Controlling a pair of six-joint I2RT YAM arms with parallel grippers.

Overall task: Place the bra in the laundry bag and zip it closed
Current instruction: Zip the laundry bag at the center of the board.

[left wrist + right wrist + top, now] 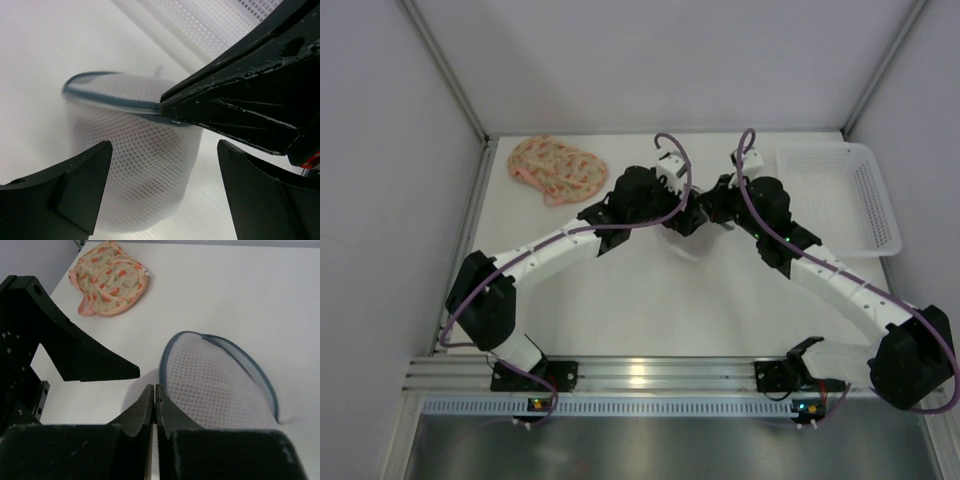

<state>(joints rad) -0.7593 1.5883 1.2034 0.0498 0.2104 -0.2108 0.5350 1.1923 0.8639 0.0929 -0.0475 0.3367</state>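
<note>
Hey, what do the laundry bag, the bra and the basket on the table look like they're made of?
Laundry bag: white see-through mesh fabric, probably synthetic, judging by its small regular holes; a blue-grey band edges the opening. Bra: soft matte cloth, peach with an orange floral print and pink edging. Basket: likely rigid white plastic, with slotted walls.

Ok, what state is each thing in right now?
Bra: lying loose, far left, not bagged.
Laundry bag: held by its rim, mouth looks open.
Left end effector: open, holding nothing, facing the bag.
Right end effector: shut on the bag's rim.
</note>
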